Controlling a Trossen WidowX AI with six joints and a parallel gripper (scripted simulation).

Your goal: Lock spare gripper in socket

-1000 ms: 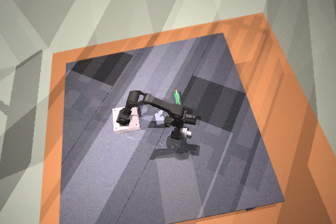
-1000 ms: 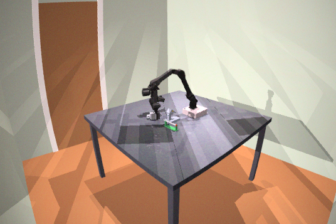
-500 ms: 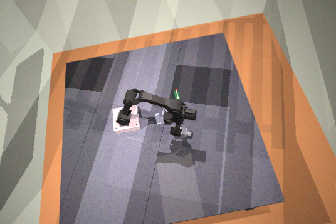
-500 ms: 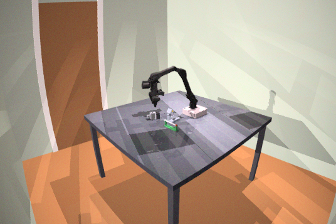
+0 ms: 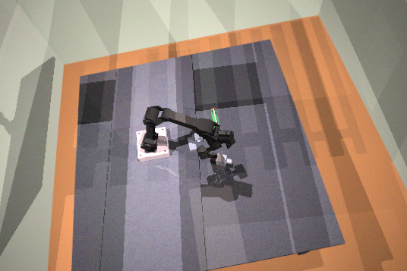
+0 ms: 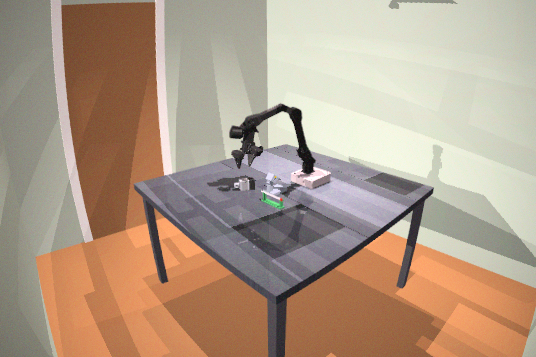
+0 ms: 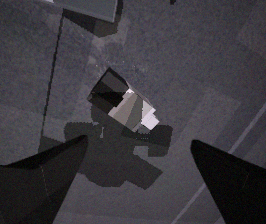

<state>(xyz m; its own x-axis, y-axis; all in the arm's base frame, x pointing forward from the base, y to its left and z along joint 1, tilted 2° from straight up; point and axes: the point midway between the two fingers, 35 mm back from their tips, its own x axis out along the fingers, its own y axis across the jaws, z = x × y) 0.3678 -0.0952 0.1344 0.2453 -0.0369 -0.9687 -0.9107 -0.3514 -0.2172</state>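
The spare gripper, a dark and light grey block (image 5: pixel 222 160) (image 6: pixel 245 184) (image 7: pixel 129 107) with a small white spigot, lies on the table. My gripper (image 6: pixel 244 166) (image 7: pixel 139 142) is open and empty, raised above it; in the wrist view the block lies beyond the fingertips, turned diagonally, its spigot towards the lower right. The pale grey mount (image 5: pixel 197 143) (image 6: pixel 273 186) stands between the block and the arm's base; its edge (image 7: pixel 91 7) shows at the wrist view's top left. A pale bar with a red end, apparently the pin (image 6: pixel 271 196), lies along a green rack (image 6: pixel 270 202) (image 5: pixel 214 117). The socket's inside is too small to make out.
The arm's pinkish-white base (image 5: pixel 142 156) (image 6: pixel 312 180) stands on the grey table (image 5: pixel 152 209) (image 6: pixel 280 280). The arm arches over the mount's side of the table. The green rack stands beside the mount, on the side away from the spare gripper. Dark shadows cross the table.
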